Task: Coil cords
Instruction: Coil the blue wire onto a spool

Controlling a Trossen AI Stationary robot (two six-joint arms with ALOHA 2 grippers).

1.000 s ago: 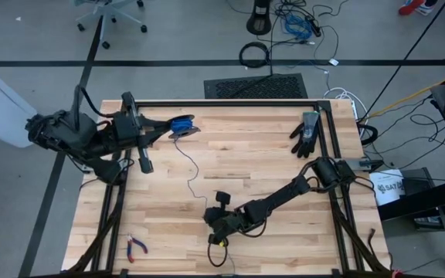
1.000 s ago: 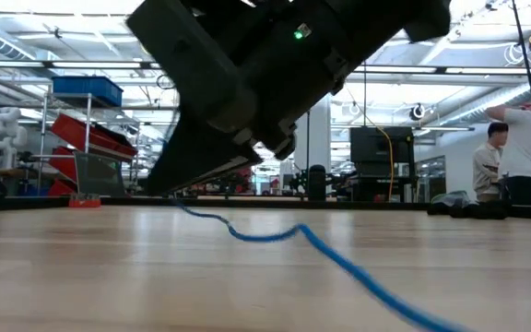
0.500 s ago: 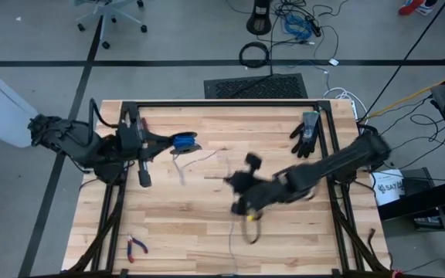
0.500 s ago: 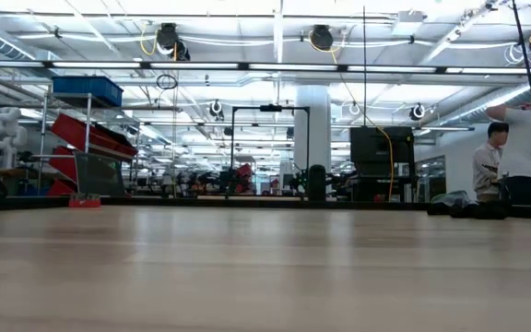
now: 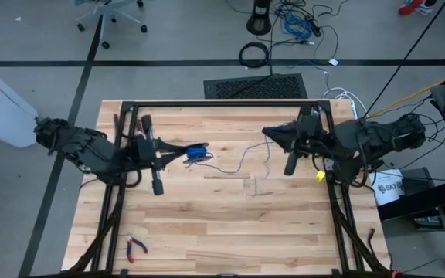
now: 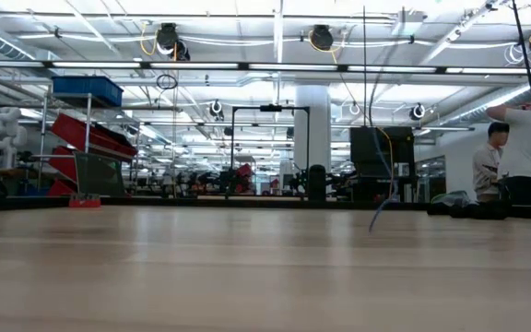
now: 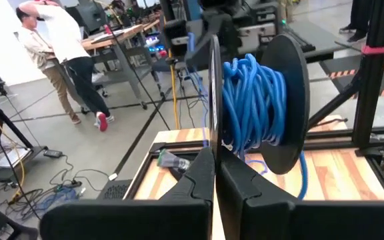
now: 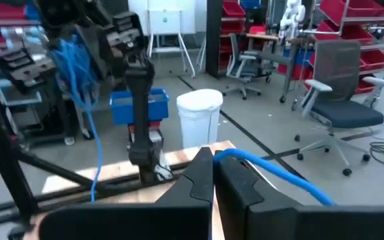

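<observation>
The cord is thin and blue; most of it is wound on a black two-disc spool, which shows in the high view left of the table's middle. My left gripper is shut on that spool. The free length sags toward the table, then rises to my right gripper, which is shut on it at the far right. In the low view a short piece of cord hangs in the air. My left gripper pinches the rim of the spool's farther disc between its two shut fingers. It comes level from the table's left. The spool is lifted clear of the table, discs upright, and the coil stays wound between them. My right gripper pinches the cord's free length between its fingertips, a single strand. The fingers point level toward the table's left. The cord leaves the fingers to one side and hangs slack, held up off the table.
Small red-handled pliers lie near the table's front left corner. A black frame runs along the table's far edge and down both sides. People stand in the room beyond the table.
My right gripper has risen from the table's near middle and swung toward the far right, tipping up to level and taking the cord with it. The cord has lifted off the tabletop. My left gripper has carried the spool a little toward the right and near edges.
</observation>
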